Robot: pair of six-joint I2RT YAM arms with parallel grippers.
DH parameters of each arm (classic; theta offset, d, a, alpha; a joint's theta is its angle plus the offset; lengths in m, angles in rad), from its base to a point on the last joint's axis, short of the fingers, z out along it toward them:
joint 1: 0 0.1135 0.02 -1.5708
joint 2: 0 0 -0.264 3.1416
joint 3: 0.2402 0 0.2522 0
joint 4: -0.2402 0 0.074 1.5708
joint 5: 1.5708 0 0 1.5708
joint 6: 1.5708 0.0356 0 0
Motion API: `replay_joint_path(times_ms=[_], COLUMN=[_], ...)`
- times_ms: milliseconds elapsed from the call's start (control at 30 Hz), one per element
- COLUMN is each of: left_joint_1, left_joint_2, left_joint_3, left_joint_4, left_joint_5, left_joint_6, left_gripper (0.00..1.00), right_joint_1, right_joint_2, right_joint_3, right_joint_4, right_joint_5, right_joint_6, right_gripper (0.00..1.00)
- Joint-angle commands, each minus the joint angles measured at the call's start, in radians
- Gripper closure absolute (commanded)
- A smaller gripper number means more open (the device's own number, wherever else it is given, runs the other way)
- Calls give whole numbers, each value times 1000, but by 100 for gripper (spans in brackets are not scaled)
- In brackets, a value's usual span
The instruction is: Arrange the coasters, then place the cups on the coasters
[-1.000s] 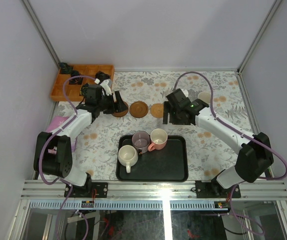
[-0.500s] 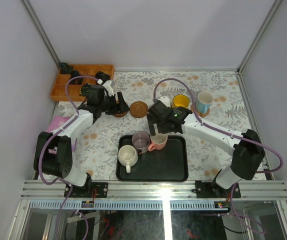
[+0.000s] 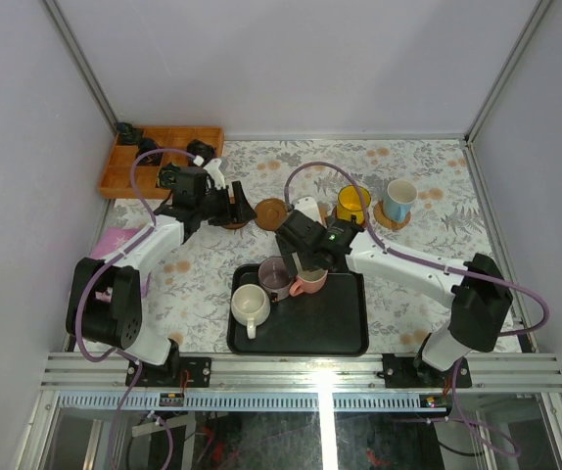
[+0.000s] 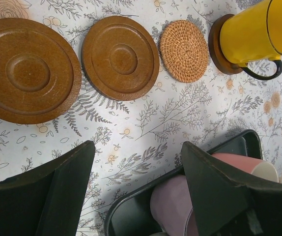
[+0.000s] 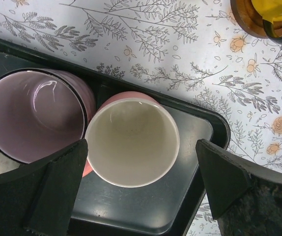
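- Here, the right gripper point(image 5: 141, 147) hung with its jaws wide apart, the pink cup point(image 5: 131, 152) centred between them, ungripped, in the glossy black tray point(image 5: 146, 216).
- The left gripper point(image 4: 136, 152) stood open and empty at the frame's bottom.
- Above it lay two round, ridged wooden coasters point(image 4: 120, 58) and a woven coaster point(image 4: 183, 50).

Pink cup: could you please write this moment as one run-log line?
right claw open over pink cup | cup upright in black tray | left claw open
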Motion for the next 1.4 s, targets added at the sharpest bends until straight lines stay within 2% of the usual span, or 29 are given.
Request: replay_joint_path(times_ms=[0, 333, 767, 967, 1367], left_joint_1=[-7, -10, -10, -10, -14], left_joint_2=[-3, -2, 0, -3, 4], left_joint_3=[-1, 0, 0, -1, -3], left_joint_4=[31, 34, 37, 37, 35], left_joint_5=[13, 14, 24, 22, 21], left_joint_6=[-1, -4, -10, -8, -9], left_gripper=[28, 28, 28, 28, 28], right_joint_1=[35, 69, 107, 106, 105], right_joint_2=[36, 56, -33, -96, -123], right_joint_3=[38, 20, -72, -168, -279], right_joint_4=[-23, -137, -251, -143, 81], right_joint_5=[50, 103, 129, 60, -51], right_joint_6=[-22, 3, 126, 148, 125], right_gripper=[1, 1, 1, 1, 1])
